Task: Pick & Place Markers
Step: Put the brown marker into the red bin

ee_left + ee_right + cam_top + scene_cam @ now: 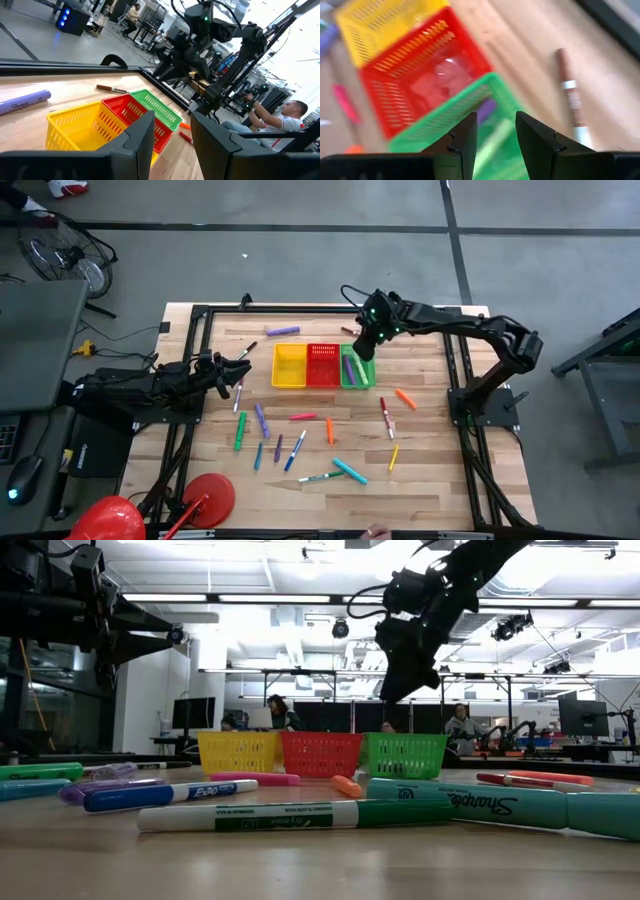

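Right end effector (366,348), spread and empty, hovers above the green basket (357,369) at its 12 o'clock rim, evidently dropping markers there.

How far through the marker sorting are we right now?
Early. Done: a purple and a green marker lie in the green basket; the red basket and yellow basket look empty. In hand: nothing; the right claw hovers open over the green basket, and the left claw waits open. Left: most markers, like the teal marker.
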Robot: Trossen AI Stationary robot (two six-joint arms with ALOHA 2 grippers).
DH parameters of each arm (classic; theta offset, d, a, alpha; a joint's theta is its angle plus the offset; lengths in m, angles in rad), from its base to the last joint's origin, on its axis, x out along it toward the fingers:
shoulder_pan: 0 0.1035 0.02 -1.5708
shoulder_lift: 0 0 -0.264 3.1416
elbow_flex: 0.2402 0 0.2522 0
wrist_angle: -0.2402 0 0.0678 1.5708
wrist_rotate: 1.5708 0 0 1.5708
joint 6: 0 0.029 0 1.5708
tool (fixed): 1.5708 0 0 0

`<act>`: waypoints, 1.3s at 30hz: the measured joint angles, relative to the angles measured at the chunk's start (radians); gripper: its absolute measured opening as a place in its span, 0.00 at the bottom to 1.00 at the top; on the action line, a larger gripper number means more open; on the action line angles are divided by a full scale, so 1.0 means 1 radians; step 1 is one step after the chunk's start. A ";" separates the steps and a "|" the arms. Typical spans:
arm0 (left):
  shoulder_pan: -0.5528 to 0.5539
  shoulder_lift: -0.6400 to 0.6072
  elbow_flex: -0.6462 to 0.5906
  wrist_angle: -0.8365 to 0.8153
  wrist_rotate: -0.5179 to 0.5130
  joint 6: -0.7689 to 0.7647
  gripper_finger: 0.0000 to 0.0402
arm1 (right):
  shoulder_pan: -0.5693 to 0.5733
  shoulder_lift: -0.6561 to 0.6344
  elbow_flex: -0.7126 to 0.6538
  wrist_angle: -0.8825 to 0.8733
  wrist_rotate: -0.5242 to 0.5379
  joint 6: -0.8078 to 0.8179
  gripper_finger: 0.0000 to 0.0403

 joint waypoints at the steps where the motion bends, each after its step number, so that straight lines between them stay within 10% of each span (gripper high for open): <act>1: 0.000 0.000 0.000 0.000 0.000 0.000 0.32 | -0.009 0.000 0.011 -0.017 0.014 -0.036 0.31; 30: 0.000 0.000 0.000 0.000 0.000 0.000 0.32 | -0.218 0.473 0.605 -0.552 0.017 -0.395 0.31; 39: 0.000 0.000 0.000 0.000 0.000 0.000 0.32 | -0.219 0.518 0.597 -0.552 0.041 -0.487 0.31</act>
